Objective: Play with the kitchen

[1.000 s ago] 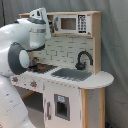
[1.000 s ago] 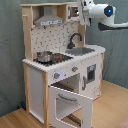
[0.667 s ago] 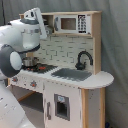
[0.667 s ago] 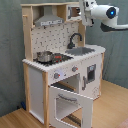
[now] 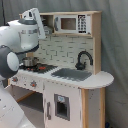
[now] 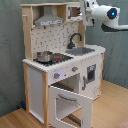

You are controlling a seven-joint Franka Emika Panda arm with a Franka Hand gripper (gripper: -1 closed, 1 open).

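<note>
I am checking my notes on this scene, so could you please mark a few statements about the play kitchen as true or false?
1. The oven door hangs open. True.
2. A metal pot sits on the stove. True.
3. The pot sits in the sink. False: the sink holds nothing visible.
4. The faucet is white. False: it is black.
5. The robot arm is near the kitchen's upper shelf. True.
</note>
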